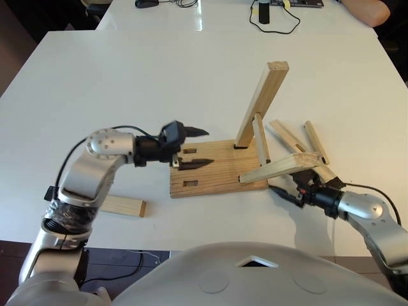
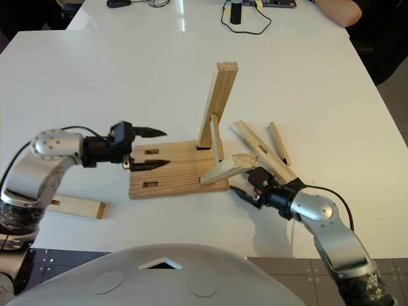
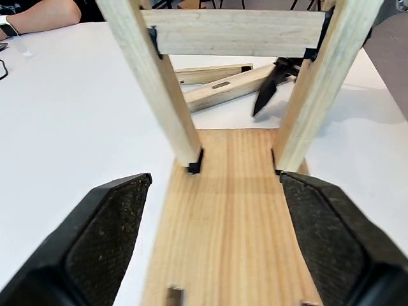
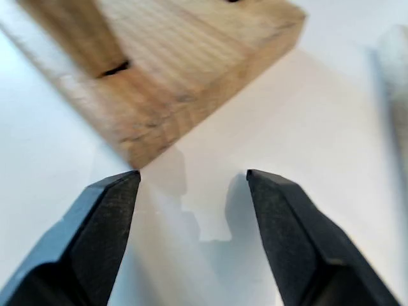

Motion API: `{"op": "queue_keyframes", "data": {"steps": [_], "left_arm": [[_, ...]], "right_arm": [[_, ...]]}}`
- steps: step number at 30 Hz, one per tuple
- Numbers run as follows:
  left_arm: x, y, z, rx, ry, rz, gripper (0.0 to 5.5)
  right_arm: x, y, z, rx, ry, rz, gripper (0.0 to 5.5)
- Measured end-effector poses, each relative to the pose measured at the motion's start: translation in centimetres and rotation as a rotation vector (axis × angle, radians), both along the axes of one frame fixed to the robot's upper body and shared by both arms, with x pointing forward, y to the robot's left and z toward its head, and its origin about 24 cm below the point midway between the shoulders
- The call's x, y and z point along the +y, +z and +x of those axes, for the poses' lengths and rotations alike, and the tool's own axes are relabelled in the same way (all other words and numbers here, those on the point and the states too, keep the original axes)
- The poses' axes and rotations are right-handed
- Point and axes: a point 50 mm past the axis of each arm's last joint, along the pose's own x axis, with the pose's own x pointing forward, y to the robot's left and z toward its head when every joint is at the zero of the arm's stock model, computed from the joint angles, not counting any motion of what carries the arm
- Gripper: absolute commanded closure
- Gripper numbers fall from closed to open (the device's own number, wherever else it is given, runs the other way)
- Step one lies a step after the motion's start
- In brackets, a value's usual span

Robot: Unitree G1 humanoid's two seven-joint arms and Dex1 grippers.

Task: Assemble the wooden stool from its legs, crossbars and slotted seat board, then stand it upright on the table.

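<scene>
Left claw [image 1: 209, 148], just left of centre in the head view, hovers wide open over the left end of the slotted seat board [image 1: 217, 173], gripping nothing. Right claw [image 4: 192, 175], at lower right, sits low beside the board's near right corner, also spread and empty. Two legs [image 1: 261, 105] stand tilted in the board's right-end slots, joined by a crossbar [image 3: 236, 32]. Two loose sticks [image 1: 288, 137] lie right of them, and a third stick [image 1: 121, 205] lies at lower left.

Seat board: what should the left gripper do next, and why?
Probably shut the left gripper on the board to steady it: its open fingers hover well above the board's end, and the near leg tilts low, seemingly not fully seated.
</scene>
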Motion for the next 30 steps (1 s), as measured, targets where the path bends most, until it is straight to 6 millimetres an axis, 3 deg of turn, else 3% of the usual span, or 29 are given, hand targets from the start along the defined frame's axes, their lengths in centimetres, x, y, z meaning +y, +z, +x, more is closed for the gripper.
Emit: {"op": "queue_keyframes", "data": {"steps": [3, 5, 8, 11, 17, 21, 26, 30], "left_arm": [[0.2, 0.4, 3.0, -0.046, 0.113, -0.026, 1.76], [0.2, -0.4, 4.9, -0.079, 0.213, 0.001, 1.76], [0.3, -3.8, 6.5, -0.156, 0.299, 0.16, 1.76], [0.8, -6.9, 6.4, -0.208, 0.285, 0.308, 1.76], [1.2, -7.1, 6.7, -0.334, 0.189, 0.415, 1.76], [0.9, -7.9, 5.5, -0.303, 0.12, 0.418, 1.76], [0.4, -8.0, 4.3, -0.254, 0.064, 0.386, 1.76], [0.1, -7.8, 4.0, -0.24, 0.049, 0.379, 1.76]], "right_arm": [[0.4, 0.1, -0.9, 0.03, 0.07, 0.017, 2.41], [0.9, 0.0, -1.2, 0.04, 0.112, 0.025, 2.41], [2.0, -0.1, -1.1, 0.034, 0.171, 0.041, 2.41], [3.7, -0.5, -0.8, 0.034, 0.181, 0.087, 2.41], [4.8, -1.0, 0.9, -0.002, 0.087, 0.1, 2.41], [4.0, -1.1, 2.4, -0.049, -0.026, 0.07, 2.41], [3.4, -1.1, 5.8, -0.154, -0.194, 0.022, 2.41], [3.2, -1.3, 7.1, -0.203, -0.283, -0.005, 2.41]]}}
